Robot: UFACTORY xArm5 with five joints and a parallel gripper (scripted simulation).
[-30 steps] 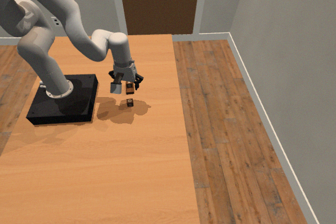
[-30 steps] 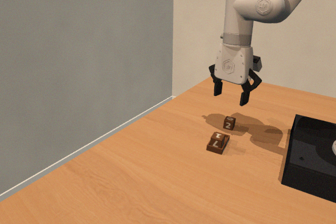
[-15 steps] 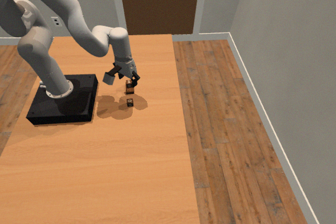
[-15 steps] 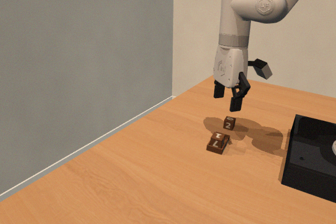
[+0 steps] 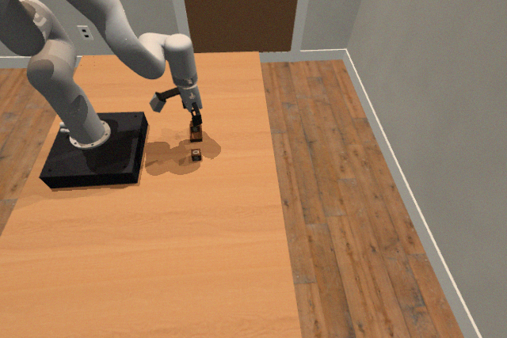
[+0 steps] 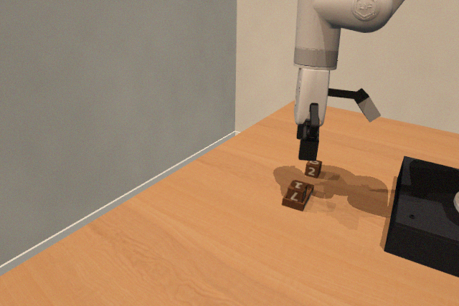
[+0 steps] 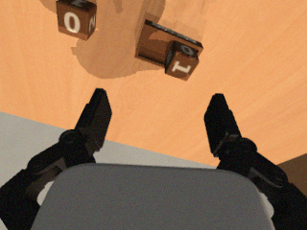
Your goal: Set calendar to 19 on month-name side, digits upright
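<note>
The small brown tray lies on the table. One brown cube stands in one end of it, with a 1 on top and a 7 on a side in the exterior view; a dark side in the wrist view looks like 0 or 8. The tray's other end is empty. The loose cube stands on the table beside the tray, 0 on top and 2 on a side. My gripper is open and empty above the table, near the tray.
The arm's black base block stands on the table. The table's edge shows on the right in the top view. A thin dark strip with small light marks runs along one long side of the tray in the wrist view.
</note>
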